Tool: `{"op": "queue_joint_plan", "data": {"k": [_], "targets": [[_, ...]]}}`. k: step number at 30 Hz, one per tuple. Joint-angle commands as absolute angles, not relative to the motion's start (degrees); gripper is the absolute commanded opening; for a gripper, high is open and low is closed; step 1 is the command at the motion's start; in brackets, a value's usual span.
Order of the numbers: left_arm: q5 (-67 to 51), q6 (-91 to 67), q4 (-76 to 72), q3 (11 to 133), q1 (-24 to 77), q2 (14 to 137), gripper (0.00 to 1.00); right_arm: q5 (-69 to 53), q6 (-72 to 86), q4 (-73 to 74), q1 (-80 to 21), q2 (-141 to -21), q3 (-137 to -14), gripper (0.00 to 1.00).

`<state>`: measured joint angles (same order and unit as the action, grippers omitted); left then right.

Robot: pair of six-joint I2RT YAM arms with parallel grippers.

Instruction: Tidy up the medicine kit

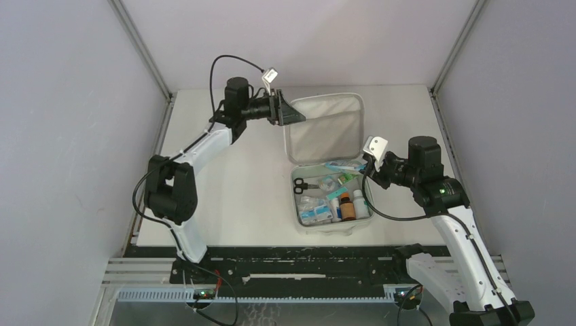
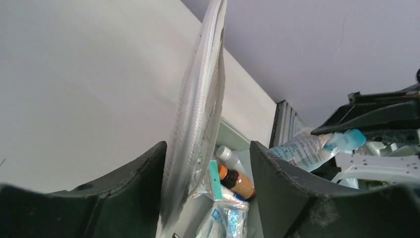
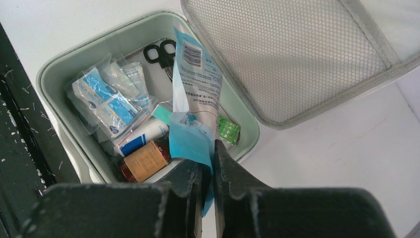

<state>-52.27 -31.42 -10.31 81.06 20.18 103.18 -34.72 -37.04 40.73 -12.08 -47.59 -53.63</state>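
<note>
Straddling the zip rim of the raised, mesh-lined lid [image 1: 326, 129] with the left gripper [image 1: 286, 111], upper middle of the overhead frame: fingers [image 2: 124, 193] spread wide, rim brushing the left-hand one and clear of the other, so nothing clamped there. Sitting open at centre right of that same frame, the large white square soft medicine kit [image 1: 331, 231], base toward the bottom edge, lid tipped back toward the top. Pinching with the right gripper [image 3: 212, 148], fingers closed tight on the blue end of a flat blue-and-white barcoded sachet [image 3: 195, 74], held out over the right half of the base.

Beneath it in the right wrist view: black-handled scissors [image 3: 161, 52] at the top, clear packets of blue-printed dressings [image 3: 106, 101] at left, a squat brown bottle [image 3: 146, 161] at lower centre.

Looks like the placing step. To do it well: brace the lid back, lower the sachet flat into the gap beside the scissors, avoid dragging the small green packet [image 3: 228, 130], and release only once resting inside the rim. Likely risk: lid flopping forward onto the right wrist if left unsupported.
</note>
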Motion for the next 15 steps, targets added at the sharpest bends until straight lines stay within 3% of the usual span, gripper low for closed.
{"op": "queue_joint_plan", "data": {"k": [1,5,15], "targets": [[-50.9,-21.3,-0.6,86.2,22.2,99.4,0.63,-34.6,-36.7,39.6,-11.9,-46.7,-53.7,0.00],[-49.9,-18.7,1.6,86.7,23.2,98.1,0.57,-34.9,-36.9,39.6,-11.9,-46.5,-53.8,0.00],[-48.9,-14.3,6.2,87.8,25.1,95.0,0.56,-34.5,-37.6,40.7,-11.9,-45.7,-54.9,0.00]]}}
